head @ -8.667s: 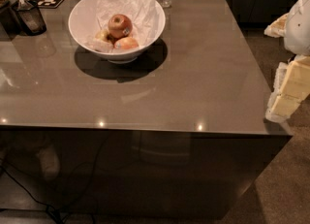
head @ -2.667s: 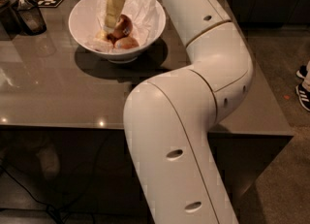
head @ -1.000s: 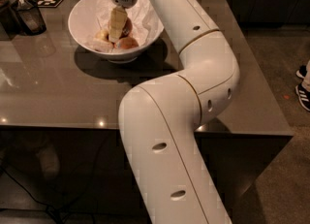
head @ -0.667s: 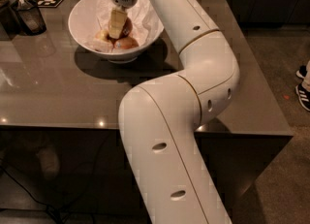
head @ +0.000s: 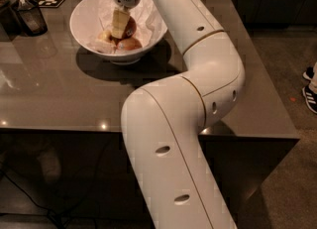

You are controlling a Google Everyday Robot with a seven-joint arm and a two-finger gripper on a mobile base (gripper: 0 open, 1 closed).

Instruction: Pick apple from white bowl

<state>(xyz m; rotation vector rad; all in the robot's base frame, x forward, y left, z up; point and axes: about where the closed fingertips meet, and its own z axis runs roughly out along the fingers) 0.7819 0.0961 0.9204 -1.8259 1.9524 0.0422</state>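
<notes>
Reaching down from the arm's wrist, the gripper point(head: 120, 31) stands inside the white bowl point(head: 81, 30), which sits near the far edge of the table point(head: 59, 94).

Camera view: the apple point(head: 130, 25), deep red-brown, lies in the middle of the bowl, directly against the gripper's right side. A paler apple point(head: 131, 44) lies just in front of it, toward the near rim, and crumpled white paper point(head: 150, 19) lines the bowl's far side. The gripper appears to be touching the apple, but whether it is spread around it or clamped on it cannot be told.

Step in hand, as judged: the grasp, with the lift not yet made. The next move calls for a confirmed hold on the apple, then a straight vertical lift clear of the rim, without dragging the paper or the paler apple.

A dark cup point(head: 30, 19) stands at the far left edge.
</notes>
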